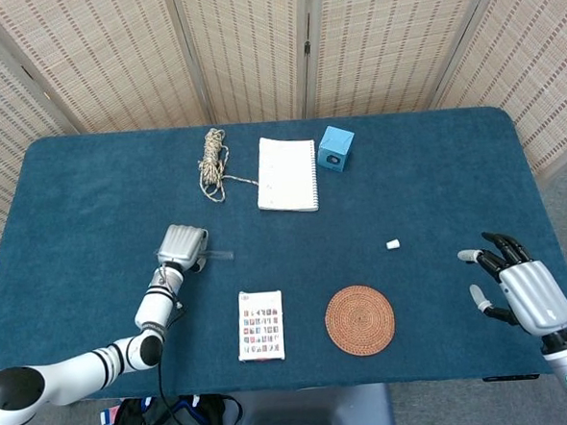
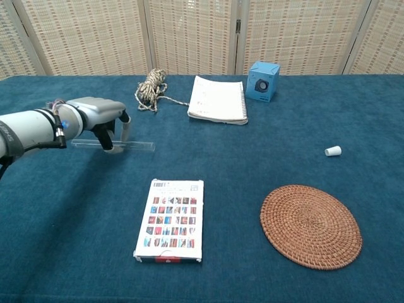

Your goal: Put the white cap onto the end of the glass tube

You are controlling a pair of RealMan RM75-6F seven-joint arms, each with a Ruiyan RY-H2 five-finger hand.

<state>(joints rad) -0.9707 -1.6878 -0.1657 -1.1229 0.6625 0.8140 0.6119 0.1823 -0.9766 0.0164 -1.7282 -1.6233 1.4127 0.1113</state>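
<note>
A clear glass tube (image 2: 140,147) lies level just above the blue cloth at the left, and its right end (image 1: 223,255) sticks out past my left hand (image 1: 182,246). That hand (image 2: 100,115) comes down over the tube, thumb in front and fingers behind, and pinches it near the middle. The small white cap (image 1: 392,244) rests by itself on the cloth at the right (image 2: 332,151), far from the tube. My right hand (image 1: 517,291) hovers at the table's right front corner with its fingers spread and nothing in it. The chest view does not show it.
A card box (image 2: 170,219) lies at the front centre and a round woven mat (image 2: 310,225) to its right. Along the back are a coil of rope (image 2: 150,88), a spiral notebook (image 2: 218,100) and a blue cube (image 2: 262,81). Screens stand behind the table.
</note>
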